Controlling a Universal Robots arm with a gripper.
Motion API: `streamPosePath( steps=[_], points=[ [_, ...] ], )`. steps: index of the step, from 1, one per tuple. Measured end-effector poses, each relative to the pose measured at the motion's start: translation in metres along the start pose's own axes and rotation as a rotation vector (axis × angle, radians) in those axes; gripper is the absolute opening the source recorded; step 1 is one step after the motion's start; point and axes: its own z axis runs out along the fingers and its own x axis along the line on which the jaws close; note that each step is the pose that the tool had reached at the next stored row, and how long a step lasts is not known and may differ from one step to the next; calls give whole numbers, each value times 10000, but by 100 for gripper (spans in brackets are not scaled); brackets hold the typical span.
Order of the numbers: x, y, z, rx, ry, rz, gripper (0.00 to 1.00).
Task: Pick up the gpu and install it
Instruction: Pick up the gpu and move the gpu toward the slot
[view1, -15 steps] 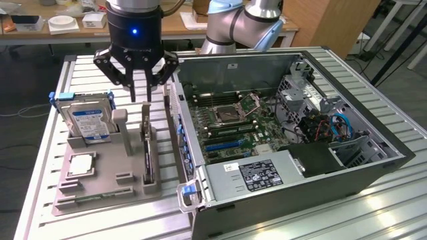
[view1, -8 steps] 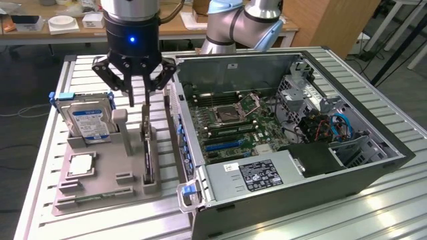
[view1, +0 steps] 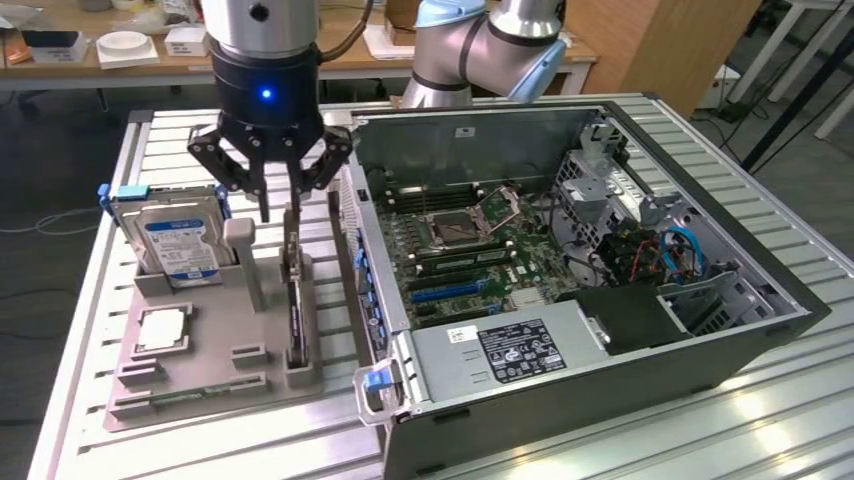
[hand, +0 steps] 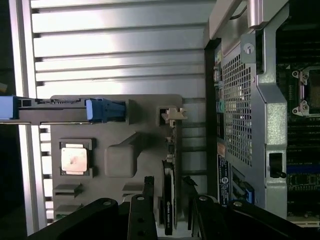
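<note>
- Over the grey tray (view1: 214, 355), exterior view first: the gripper (view1: 280, 208) hangs pointing straight down with its blue light on, and its tips are lined up above the gpu (view1: 295, 300).
- The gpu is the thin black card standing on its long edge in a slot of the tray, along the tray's side nearest the PC case (view1: 587, 430). It's sitting in that slot, not lifted out.
- From this angle the claw looks roughly half open. I can't tell how far above the card the tips are, or whether either one touches it.
- Other stuff on the tray: a hard drive (view1: 178, 245) with a blue-white label stands upright on the side of the tray away from the case. A CPU (view1: 160, 330) lies flat in a pocket on that same side.
- The case sits just beside the tray with its side panel off, so the motherboard (view1: 454, 250) is on show.
- Wrist view now: it looks down onto the tray, with the card seen edge-on and running along its slot between the two fingers (hand: 149, 200).
- There's a sliver of gap on each side of the card, so the claw is partly open and straddling the card's line. It isn't clamped and has hold of nothing.
- The card's little metal bracket end is seated in the tray, level with the hard drive's blue latch (hand: 105, 110).
</note>
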Motion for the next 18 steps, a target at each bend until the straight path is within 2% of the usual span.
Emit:
streamPosePath(
  steps=[6, 18],
  points=[
    [-5, -43, 51, 0, 0, -2, 36],
    [-17, -242, 179, -2, -41, -2, 36]
  ],
)
